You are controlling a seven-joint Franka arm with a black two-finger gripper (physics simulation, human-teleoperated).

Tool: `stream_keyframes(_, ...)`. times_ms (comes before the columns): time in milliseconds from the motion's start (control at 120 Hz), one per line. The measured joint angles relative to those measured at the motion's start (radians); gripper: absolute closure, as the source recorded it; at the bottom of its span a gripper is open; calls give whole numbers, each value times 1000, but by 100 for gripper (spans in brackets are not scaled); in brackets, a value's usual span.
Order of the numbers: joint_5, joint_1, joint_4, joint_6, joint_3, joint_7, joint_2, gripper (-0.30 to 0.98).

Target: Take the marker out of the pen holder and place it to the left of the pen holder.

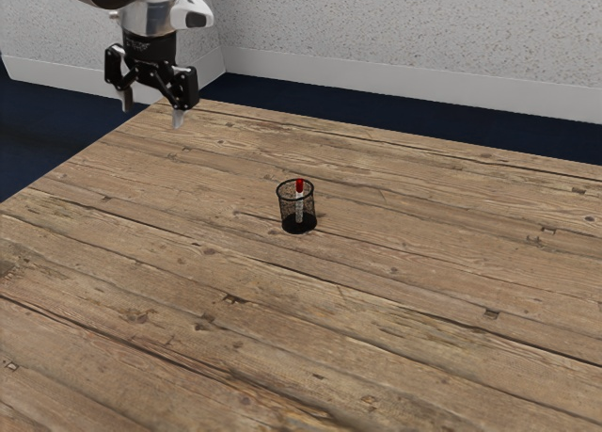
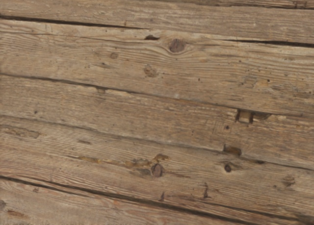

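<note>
The red-topped marker is held nearly upright in the black mesh pen holder on the wooden desk; well apart, the hand is spread.

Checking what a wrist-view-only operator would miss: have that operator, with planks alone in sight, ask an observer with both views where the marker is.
Observer: The marker stands in the pen holder, red end up.
Operator: Am I above it?
Observer: No, the gripper hangs off toward the exterior view's left of the holder.
Operator: Am I holding anything?
Observer: No, the gripper is open, with nothing between its fingers.
</note>
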Motion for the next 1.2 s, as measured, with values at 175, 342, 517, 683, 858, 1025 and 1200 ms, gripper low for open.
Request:
stream_keyframes(175,-1,1,1,-4,0,-20,-1,0)
stream_keyframes(342,100,-97,31,26,-10,-155,28,0)
stream_keyframes(517,287,-187,15,215,-5,-409,165,0)
stream_keyframes(683,381,-211,-75,370,-3,-598,255,0)
stream_keyframes(858,346,-166,-75,665,2,-739,401,0)
stream_keyframes(1025,240,-124,-38,927,5,-854,472,1)
stream_keyframes(1200,204,-83,55,1049,24,-946,573,1)
